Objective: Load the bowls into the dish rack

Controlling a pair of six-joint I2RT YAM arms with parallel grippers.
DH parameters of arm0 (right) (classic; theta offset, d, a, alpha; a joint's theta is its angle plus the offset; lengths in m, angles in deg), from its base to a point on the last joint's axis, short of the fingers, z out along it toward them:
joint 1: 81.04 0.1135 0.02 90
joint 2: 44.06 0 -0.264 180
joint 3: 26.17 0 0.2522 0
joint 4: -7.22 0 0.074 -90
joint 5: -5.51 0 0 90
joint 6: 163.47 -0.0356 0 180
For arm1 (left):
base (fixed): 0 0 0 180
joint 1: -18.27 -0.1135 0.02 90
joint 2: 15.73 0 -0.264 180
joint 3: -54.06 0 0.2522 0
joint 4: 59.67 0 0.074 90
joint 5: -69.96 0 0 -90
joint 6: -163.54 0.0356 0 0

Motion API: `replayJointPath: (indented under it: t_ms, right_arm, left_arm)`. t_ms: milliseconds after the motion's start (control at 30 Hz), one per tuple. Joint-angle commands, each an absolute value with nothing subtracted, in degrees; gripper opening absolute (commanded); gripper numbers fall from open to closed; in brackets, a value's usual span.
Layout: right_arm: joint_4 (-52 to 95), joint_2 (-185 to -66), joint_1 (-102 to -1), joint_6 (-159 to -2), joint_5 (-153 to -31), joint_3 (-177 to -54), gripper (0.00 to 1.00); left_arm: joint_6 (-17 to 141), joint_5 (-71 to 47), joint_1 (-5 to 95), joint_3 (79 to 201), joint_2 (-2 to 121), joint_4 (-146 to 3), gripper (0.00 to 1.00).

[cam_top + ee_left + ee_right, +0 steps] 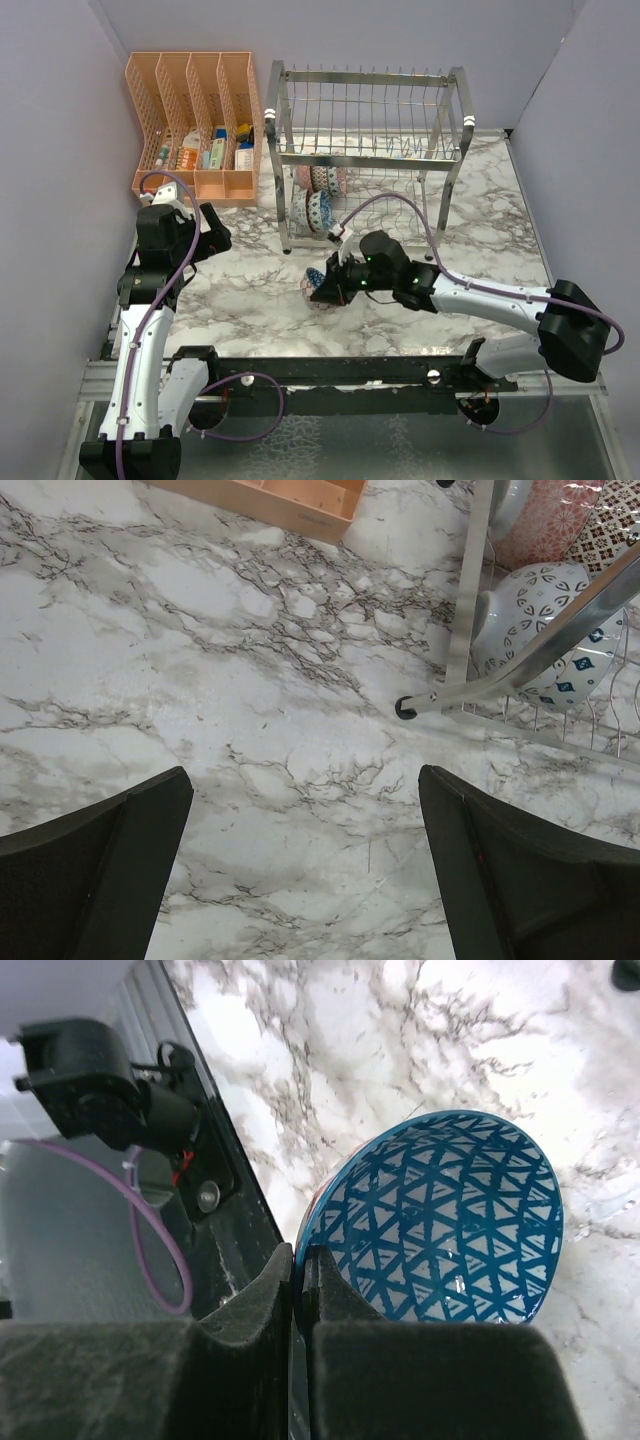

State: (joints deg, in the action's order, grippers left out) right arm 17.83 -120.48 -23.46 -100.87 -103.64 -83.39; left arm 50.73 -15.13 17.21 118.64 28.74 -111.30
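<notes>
My right gripper [300, 1260] is shut on the rim of a blue bowl [440, 1220] with a triangle pattern inside, held above the marble table; in the top view the gripper [322, 285] and the bowl [312, 288] are in front of the dish rack [365, 150]. The rack's lower tier holds a blue-and-white bowl [545, 625] and a pink-red bowl [545, 520] on edge, also in the top view as the blue one [316, 210] and the pink one [326, 180]. My left gripper [305, 870] is open and empty over the table, left of the rack.
An orange mesh file organizer [195, 120] with small packets stands at the back left, its base edge showing in the left wrist view [290, 505]. The rack's foot [405, 708] rests on the marble. The arms' mounting rail [330, 370] runs along the near edge.
</notes>
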Motion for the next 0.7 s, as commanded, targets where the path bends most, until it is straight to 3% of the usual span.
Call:
replayJointPath:
  t_ms: [0,233,667]
  right_arm:
    - [8.7,-118.1,-29.6,-105.3,-116.1,-82.4,0.01]
    - [3.1,-119.5,-36.8,-109.7,-123.4,-82.1,0.01]
    - [-3.4,-120.3,-46.6,-114.2,-126.1,-83.3,0.01]
  left_arm:
    - [51.0,-15.7,17.0,121.0,28.2,-111.1,0.99]
    - [51.3,-16.0,17.1,121.4,28.1,-111.7,0.99]
    - [51.7,-16.7,17.0,121.0,28.0,-111.8,0.99]
